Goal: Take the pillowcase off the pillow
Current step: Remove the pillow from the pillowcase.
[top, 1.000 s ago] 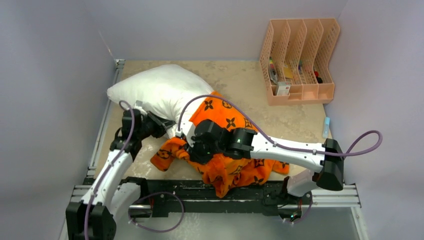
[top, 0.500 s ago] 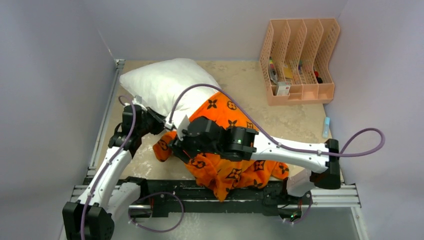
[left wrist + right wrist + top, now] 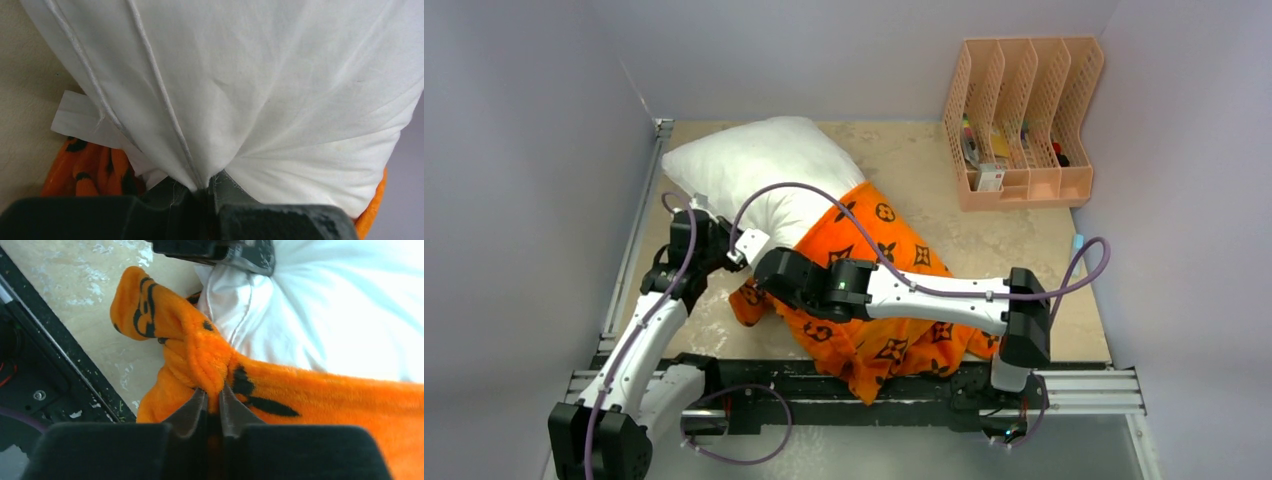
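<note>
The white pillow (image 3: 754, 165) lies at the back left, its near end still inside the orange pillowcase (image 3: 874, 250), which trails toward the front rail. My left gripper (image 3: 727, 252) is shut on a pinch of the pillow's white fabric (image 3: 250, 90) at its near corner, where a seam runs into the jaws (image 3: 207, 187). Orange pillowcase (image 3: 85, 170) shows below a white label. My right gripper (image 3: 213, 395) is shut on a bunched fold of the pillowcase (image 3: 200, 355) right next to the pillow (image 3: 325, 305). From above, the right gripper (image 3: 754, 278) sits just right of the left one.
A peach file rack (image 3: 1024, 120) with small items stands at the back right. Grey walls close in on the left, back and right. The black base rail (image 3: 874, 385) runs along the near edge, also seen as the black rail (image 3: 40, 365) beside the pillowcase.
The pillow shifted toward the back wall. My right gripper let go, moved back and left along the pillowcase and shut again on a fold beside the left gripper. The left gripper kept its hold.
</note>
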Controlling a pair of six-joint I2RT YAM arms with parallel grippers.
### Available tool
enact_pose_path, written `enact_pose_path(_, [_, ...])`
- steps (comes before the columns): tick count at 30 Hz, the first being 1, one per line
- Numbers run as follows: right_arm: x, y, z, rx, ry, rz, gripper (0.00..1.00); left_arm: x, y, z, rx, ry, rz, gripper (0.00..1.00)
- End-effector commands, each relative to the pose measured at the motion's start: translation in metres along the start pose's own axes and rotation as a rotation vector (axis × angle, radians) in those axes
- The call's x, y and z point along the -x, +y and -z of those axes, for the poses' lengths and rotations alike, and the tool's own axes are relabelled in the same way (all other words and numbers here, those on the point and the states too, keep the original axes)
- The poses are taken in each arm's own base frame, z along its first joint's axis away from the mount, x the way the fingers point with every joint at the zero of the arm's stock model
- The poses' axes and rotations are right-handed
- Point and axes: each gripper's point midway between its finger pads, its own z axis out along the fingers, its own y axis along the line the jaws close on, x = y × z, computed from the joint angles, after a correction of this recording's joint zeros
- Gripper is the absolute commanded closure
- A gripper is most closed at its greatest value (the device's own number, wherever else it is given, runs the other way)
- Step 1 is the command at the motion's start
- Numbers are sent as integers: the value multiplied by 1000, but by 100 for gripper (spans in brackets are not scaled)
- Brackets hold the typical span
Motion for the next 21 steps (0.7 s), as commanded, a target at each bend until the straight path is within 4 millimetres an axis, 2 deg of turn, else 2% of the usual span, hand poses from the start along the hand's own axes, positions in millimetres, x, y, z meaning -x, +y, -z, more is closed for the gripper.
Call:
enact_pose_path(1, [5,-20,39,-138,-45,53,100,22,-22,6,-26,-72,-44,100])
enact_pose_path(3, [16,5,61,-4,-150,171,100,31,-24,1,-8,-91,-71,100])
enact_pose_path(4, [11,22,71,125,-163,192,100,38,-28,-1,7,-101,-84,100])
enact_pose_path(5, [-6,44,80,280,-128,223,100,47,-32,-5,23,-114,-95,100])
enact_pose_path(6, [-22,50,84,330,-74,212,100,57,-39,-8,30,-126,-108,100])
enact_pose_path(10, [-123,74,99,487,284,126,100,102,-61,-19,46,-174,-118,100])
enact_pose_path(12, [-157,87,112,553,363,71,100,122,-69,-22,37,-197,-109,100])
enact_pose_path(13, [-167,92,117,579,370,42,100,127,-69,-24,33,-194,-105,100])
enact_pose_path(16, [-182,99,136,637,368,-59,100,136,-59,-24,68,-194,-100,100])
enact_pose_path(18, [-181,96,144,643,318,-106,100,144,-47,-17,87,-212,-90,100])
enact_pose_path(21, [-175,92,158,669,281,-134,100,139,-28,-13,134,-201,-90,100])
